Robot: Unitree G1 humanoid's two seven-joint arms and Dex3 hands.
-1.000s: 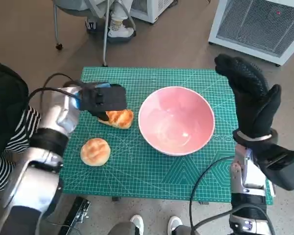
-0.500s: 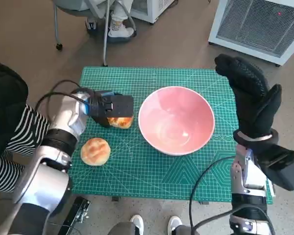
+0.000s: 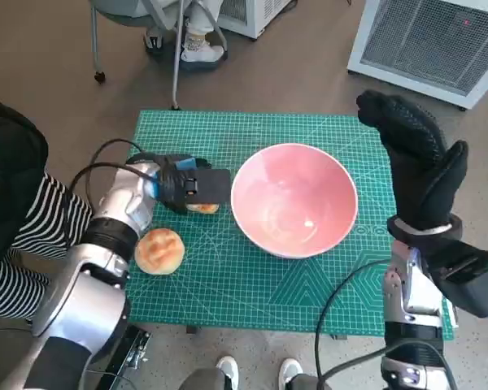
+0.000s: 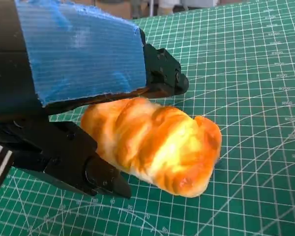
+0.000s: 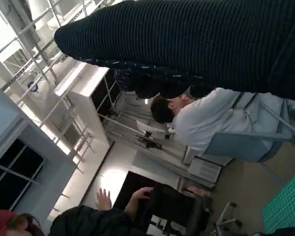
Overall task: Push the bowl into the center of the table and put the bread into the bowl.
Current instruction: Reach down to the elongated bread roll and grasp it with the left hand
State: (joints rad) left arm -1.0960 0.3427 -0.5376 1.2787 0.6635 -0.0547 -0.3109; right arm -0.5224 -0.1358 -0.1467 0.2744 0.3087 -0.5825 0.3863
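The pink bowl (image 3: 294, 198) stands near the middle of the green cutting mat (image 3: 252, 284). My left hand (image 3: 193, 184) grips a golden twisted bread (image 3: 203, 207) just left of the bowl's rim; the left wrist view shows the bread (image 4: 155, 142) held between the black fingers (image 4: 64, 157), just above the mat. A round bun (image 3: 159, 249) lies on the mat nearer the front left. My right hand (image 3: 416, 158) is raised upright at the bowl's right, fingers spread, holding nothing.
A person in a striped sleeve (image 3: 24, 236) sits at the left. A chair with a person's feet (image 3: 187, 41) is beyond the table. A white ventilated unit (image 3: 439, 41) stands at the back right. People (image 5: 196, 118) show in the right wrist view.
My left hand has moved down to the twisted bread. The bowl, the bun and my right hand have stayed put.
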